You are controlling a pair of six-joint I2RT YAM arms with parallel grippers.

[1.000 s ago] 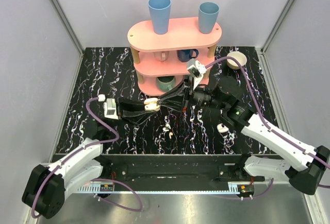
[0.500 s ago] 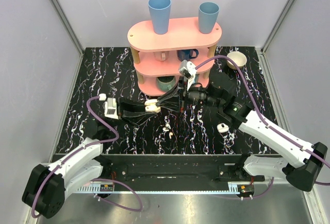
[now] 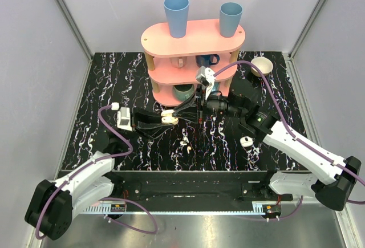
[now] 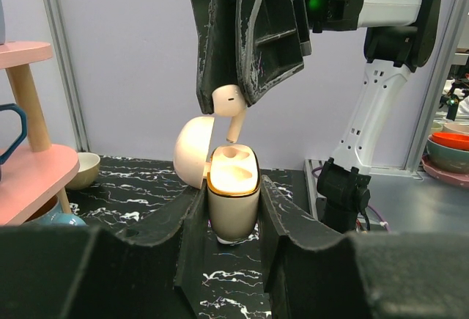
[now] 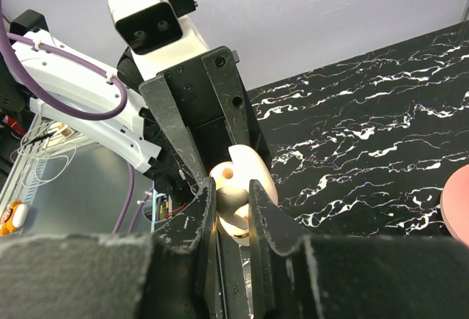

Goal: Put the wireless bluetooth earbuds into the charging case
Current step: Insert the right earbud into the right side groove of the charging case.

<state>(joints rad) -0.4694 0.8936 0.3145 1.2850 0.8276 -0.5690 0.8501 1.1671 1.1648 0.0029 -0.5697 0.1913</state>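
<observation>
The beige charging case [image 4: 233, 202] stands upright, its lid [image 4: 192, 150] swung open to the left, and my left gripper [image 4: 233, 220] is shut on its sides. Just above its gold-rimmed opening hangs a white earbud [image 4: 229, 106], stem pointing down. My right gripper [image 5: 229, 194] is shut on that earbud [image 5: 231, 200], reaching in from the right in the top view, where the case [image 3: 167, 117] sits under its fingers [image 3: 191, 108]. A second earbud [image 3: 184, 144] lies on the black marbled table in front of the case.
A pink three-tier shelf [image 3: 194, 38] stands right behind the grippers, with two blue cups [image 3: 176, 15] on top and mugs on the lower tiers. A beige bowl [image 3: 262, 65] sits at the back right. A small rounded white box [image 3: 246, 141] lies by the right arm.
My right gripper has shifted left with the earbud, bringing it over the open case. The left gripper and the case have barely moved.
</observation>
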